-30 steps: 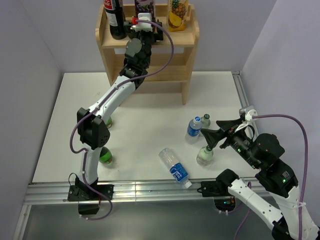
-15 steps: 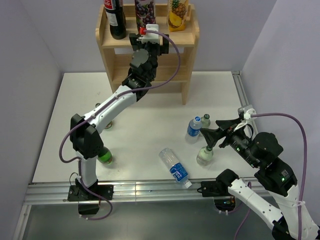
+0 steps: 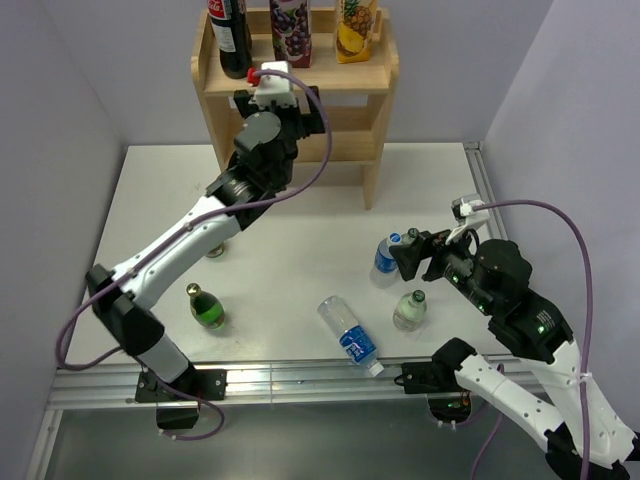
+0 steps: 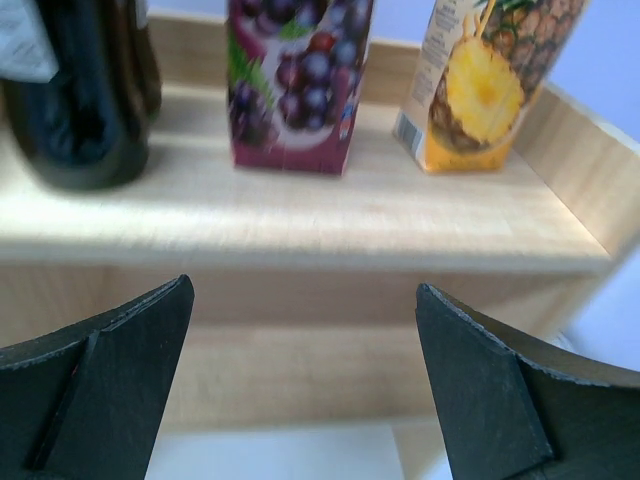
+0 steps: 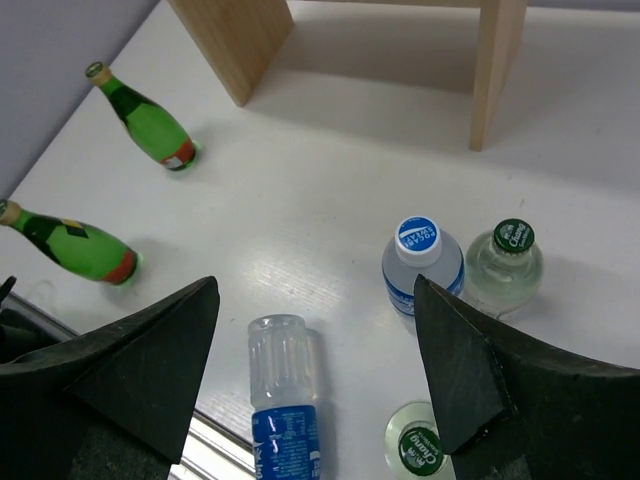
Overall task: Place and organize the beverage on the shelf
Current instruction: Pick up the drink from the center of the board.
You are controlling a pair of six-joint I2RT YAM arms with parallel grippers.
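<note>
The right gripper [image 5: 316, 300], jaws apart and empty, hangs above the upright blue-capped bottle [image 5: 422, 262] at near right, its axis nearly level; the shelf [image 3: 352, 120] stands far left; the left gripper [image 4: 303, 300], wide and empty, faces its top tier, so the right one is nearer.

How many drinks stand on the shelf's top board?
3: a dark bottle at left, a grape carton in the middle, a pineapple carton at right; more may hide behind the bottle.
</note>
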